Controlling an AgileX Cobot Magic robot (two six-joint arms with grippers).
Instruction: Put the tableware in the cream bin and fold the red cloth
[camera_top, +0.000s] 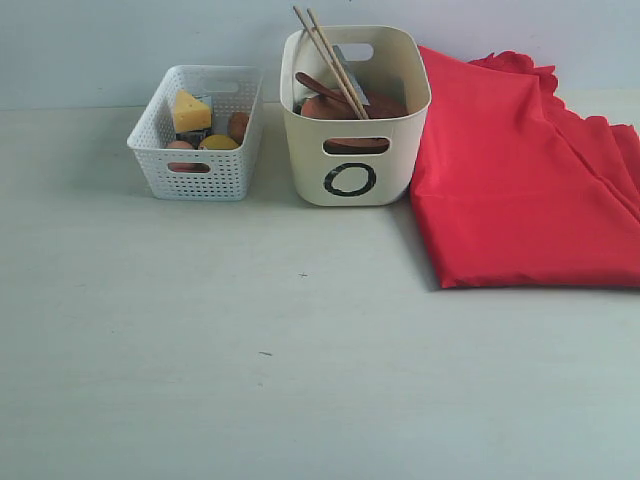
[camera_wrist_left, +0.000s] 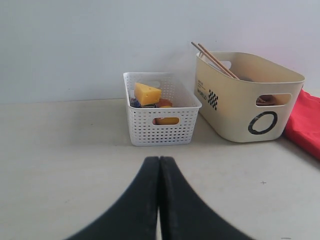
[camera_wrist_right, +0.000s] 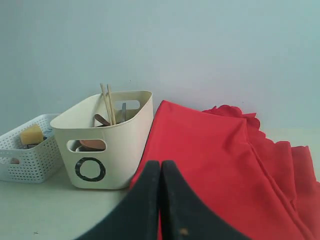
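Note:
The cream bin (camera_top: 355, 120) with the black "O" stands at the back centre; it also shows in the left wrist view (camera_wrist_left: 245, 95) and the right wrist view (camera_wrist_right: 102, 140). Chopsticks (camera_top: 328, 58) stick up out of it, beside a wooden spoon (camera_top: 318, 88) and a brown plate (camera_top: 352, 108). The cup, bowl and knife are hidden from me. The red cloth (camera_top: 520, 170) lies spread out to the bin's right, its scalloped edge at the back. My left gripper (camera_wrist_left: 159, 159) is shut and empty above bare table. My right gripper (camera_wrist_right: 160, 162) is shut, empty, over the cloth's (camera_wrist_right: 215, 160) near edge.
A low white lattice basket (camera_top: 198, 150) sits left of the bin, holding a cheese wedge (camera_top: 190, 110) and other food. A pale wall runs behind everything. Neither arm appears in the exterior view.

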